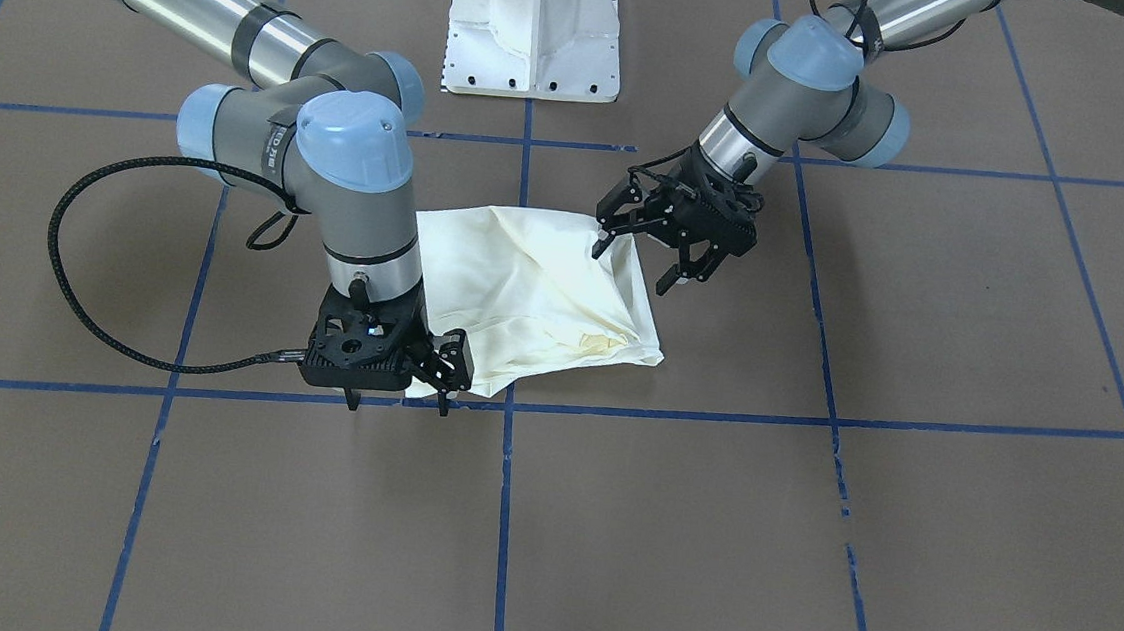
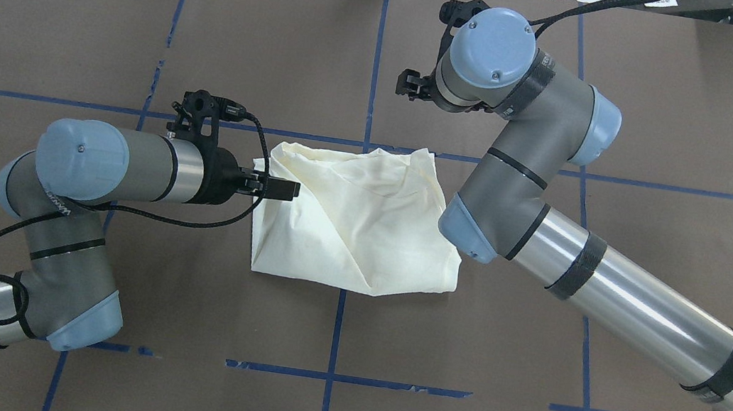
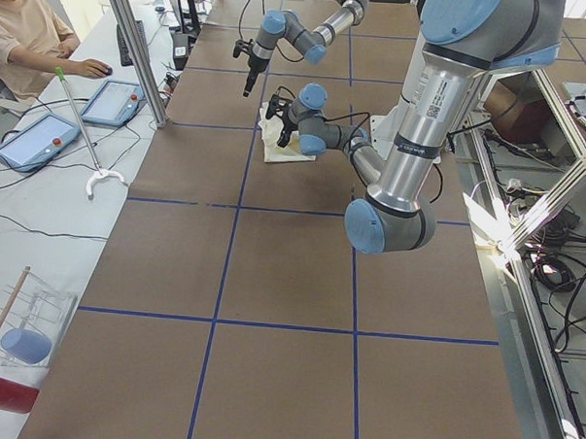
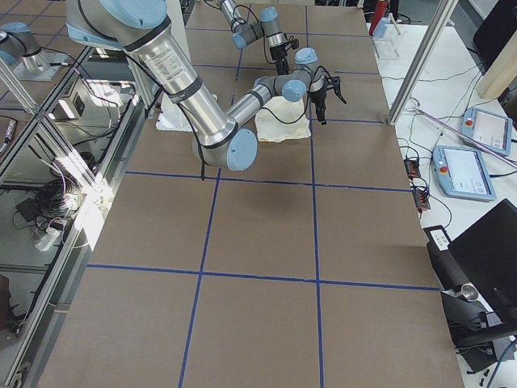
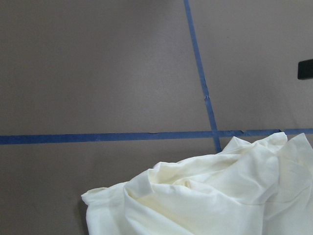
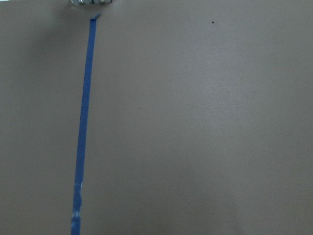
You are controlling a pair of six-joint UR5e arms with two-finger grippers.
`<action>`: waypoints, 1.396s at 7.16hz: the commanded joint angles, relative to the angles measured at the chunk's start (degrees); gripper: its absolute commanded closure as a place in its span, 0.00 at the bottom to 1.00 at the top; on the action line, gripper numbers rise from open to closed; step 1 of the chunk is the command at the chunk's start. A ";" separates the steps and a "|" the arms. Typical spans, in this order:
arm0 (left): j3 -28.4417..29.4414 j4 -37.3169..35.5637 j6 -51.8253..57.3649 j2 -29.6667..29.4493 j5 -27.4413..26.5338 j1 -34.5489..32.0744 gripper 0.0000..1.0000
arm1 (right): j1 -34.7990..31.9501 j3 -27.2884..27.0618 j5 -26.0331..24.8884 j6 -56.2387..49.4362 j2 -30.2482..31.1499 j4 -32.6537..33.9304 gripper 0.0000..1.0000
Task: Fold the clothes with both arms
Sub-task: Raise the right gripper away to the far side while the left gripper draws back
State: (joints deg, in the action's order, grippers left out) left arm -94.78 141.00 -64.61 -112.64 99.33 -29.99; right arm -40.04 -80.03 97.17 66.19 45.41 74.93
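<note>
Beside the rumpled T-shirt (image 2: 357, 218), my left gripper (image 1: 634, 266) hangs spread and empty, my right gripper (image 1: 397, 405) likewise; pinching 2 layers together could bunch the fold.

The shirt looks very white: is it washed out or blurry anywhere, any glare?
Overhead view: the shirt is bright, yet its folds are readable. Left wrist view: sharp, with a soft shadow at its left edge. Left side view: a bright patch glares beyond the table's edge.
</note>
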 commanded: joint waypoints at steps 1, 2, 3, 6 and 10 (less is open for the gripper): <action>5.54 12.39 2.21 1.36 3.30 1.33 0.00 | -0.21 -0.13 0.03 -0.01 0.29 -0.31 0.00; 8.45 19.77 1.86 2.33 3.32 2.91 0.00 | -0.21 -0.13 0.03 -0.01 0.29 -0.31 0.00; 9.08 21.32 1.60 1.99 3.32 3.79 0.00 | -0.21 -0.22 -0.05 -0.01 0.29 -0.31 0.00; 8.56 22.99 1.51 1.72 3.41 7.04 0.00 | -0.21 -2.23 -0.05 -0.01 2.30 -0.31 0.00; 8.65 35.27 1.42 3.47 3.59 9.33 0.00 | -0.12 -3.29 -0.32 0.08 3.53 -0.31 0.00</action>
State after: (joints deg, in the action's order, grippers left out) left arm -86.20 172.00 -63.19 -110.04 102.89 -21.12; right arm -40.20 -82.58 96.96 66.26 48.25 74.62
